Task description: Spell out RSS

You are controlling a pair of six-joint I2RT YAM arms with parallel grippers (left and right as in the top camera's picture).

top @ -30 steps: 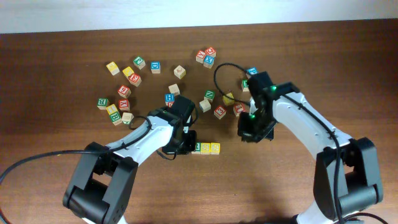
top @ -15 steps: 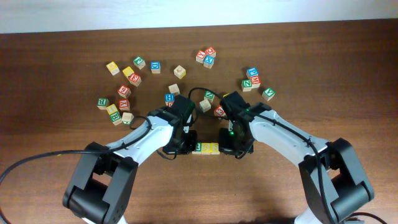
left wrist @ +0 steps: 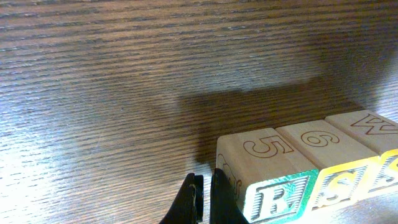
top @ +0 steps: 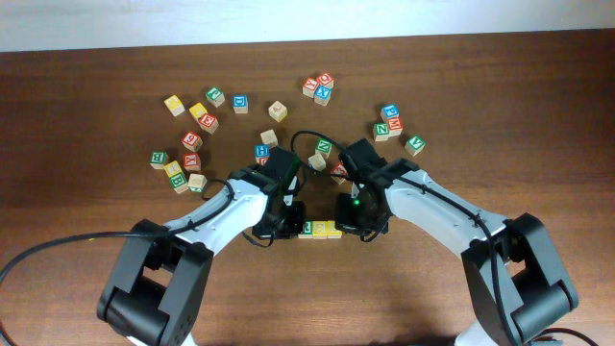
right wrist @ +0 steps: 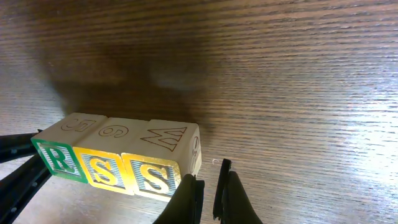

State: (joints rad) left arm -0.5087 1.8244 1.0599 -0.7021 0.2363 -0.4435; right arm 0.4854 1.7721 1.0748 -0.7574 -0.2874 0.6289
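While the three letters are already reading R, S, S in a tight row at about six o'clock of the middle of the table (top: 86,279), the danger is lying in the two closed claws bracketing that row. At the nine o'clock end, the left gripper (left wrist: 202,200) is pressing its fingers flat together, holding nothing, and seems to be touching the side of the R cube (left wrist: 268,177). If it is pulling away at a slant, or nudging toward three o'clock, I judge it could be twisting that cube out of line or buckling the row. The first S cube (left wrist: 323,163) and the second S cube (left wrist: 376,146) are sitting face to face with no gap showing, so any shove is passing through all three. At the three o'clock end, the right gripper (right wrist: 208,190) is showing only a sliver between its fingers, gripping nothing, just beside the last cube's corner; a sideways drag there could be turning that S. The left arm (top: 226,207) is reaching in from seven o'clock, wrist tipped down to the wood. The right arm (top: 437,207) is stretching in from five o'clock, wrist bent down likewise. Loose cubes (top: 197,144) are lying scattered from ten to two o'clock, well apart from the row.
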